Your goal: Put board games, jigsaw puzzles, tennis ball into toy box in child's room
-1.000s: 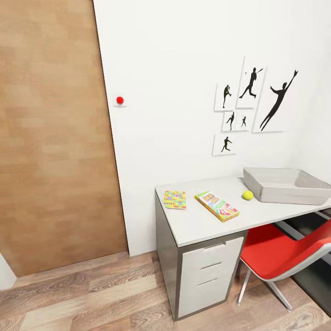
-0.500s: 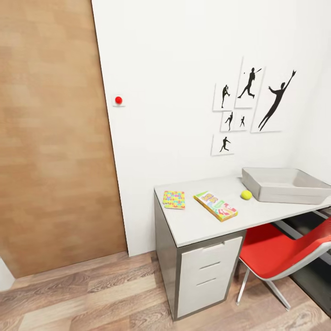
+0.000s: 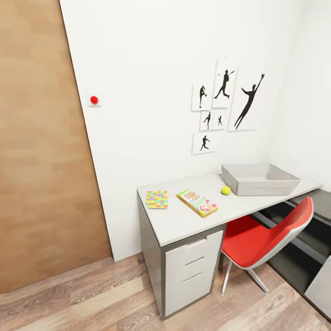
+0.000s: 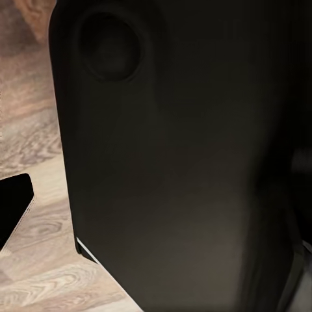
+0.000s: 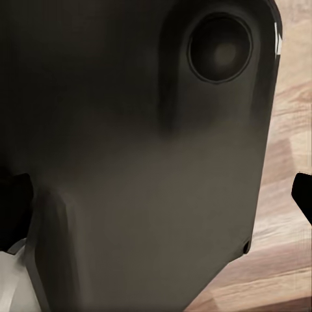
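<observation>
Only board game (image 3: pixel 197 202) (lettering unreadable) on table (image 3: pixel 184 223)

My desk (image 3: pixel 184 225) is pale grey on top with white drawer fronts. On it — a many-coloured jigsaw puzzle (image 3: pixel 156 199), a board game (image 3: pixel 197 202) striped green, yellow and red, a yellow-green tennis ball (image 3: pixel 225 190), a grey toy box (image 3: pixel 257 185). The chair (image 3: pixel 266 234) is red — the floor (image 3: pixel 92 299) brown wood-grain.
</observation>
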Robot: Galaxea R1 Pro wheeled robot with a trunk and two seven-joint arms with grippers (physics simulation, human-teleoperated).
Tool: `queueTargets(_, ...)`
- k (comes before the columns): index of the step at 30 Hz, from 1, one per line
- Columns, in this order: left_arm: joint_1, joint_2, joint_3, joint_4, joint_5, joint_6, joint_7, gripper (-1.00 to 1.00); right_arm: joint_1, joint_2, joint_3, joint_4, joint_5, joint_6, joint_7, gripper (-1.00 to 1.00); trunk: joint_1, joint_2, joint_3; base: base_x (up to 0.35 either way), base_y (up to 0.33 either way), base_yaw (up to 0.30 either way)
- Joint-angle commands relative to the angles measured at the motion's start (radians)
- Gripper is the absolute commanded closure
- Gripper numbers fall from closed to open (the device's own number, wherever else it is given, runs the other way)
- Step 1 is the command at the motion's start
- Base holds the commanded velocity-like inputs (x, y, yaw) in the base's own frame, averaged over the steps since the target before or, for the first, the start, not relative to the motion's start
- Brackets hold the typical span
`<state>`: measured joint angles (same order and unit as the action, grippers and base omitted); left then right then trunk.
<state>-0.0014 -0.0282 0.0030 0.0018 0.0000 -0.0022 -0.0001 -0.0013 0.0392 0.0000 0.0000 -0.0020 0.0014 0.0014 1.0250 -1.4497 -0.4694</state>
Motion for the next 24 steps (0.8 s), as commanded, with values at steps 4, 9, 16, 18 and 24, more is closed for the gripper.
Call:
queueTargets(4,0.0,0.0,0.0,0.0,0.0,0.0,0.0,-1.0,0.0,0.001,0.0,0.0,0.001,0.0,0.0,-1.0,0.0,0.0,-0.001,0.0,0.0,-0.274)
queueTargets(9,0.0,0.001,0.001,0.0,0.0,0.0,0.0,-1.0,0.0,0.002,0.0,0.0,0.003,0.0,0.0,-1.0,0.0,0.0,-0.001,0.0,0.0,-0.274)
queueTargets(16,0.0,0.0,0.0,0.0,0.0,0.0,0.0,-1.0,0.0,0.002,0.001,0.0,0.005,0.0,0.0,-1.0,0.0,0.0,-0.001,0.0,0.0,-0.274)
queueTargets(18,0.0,0.0,-0.001,0.0,0.0,0.0,0.0,-1.0,0.0,0.002,0.001,0.0,0.005,0.0,0.0,-1.0,0.0,0.0,-0.001,0.0,0.0,-0.274)
queueTargets(24,0.0,-0.001,-0.001,0.0,0.0,0.001,0.0,-1.0,0.0,0.003,0.002,0.0,0.005,0.0,0.0,-1.0,0.0,0.0,-0.001,0.0,0.0,-0.274)
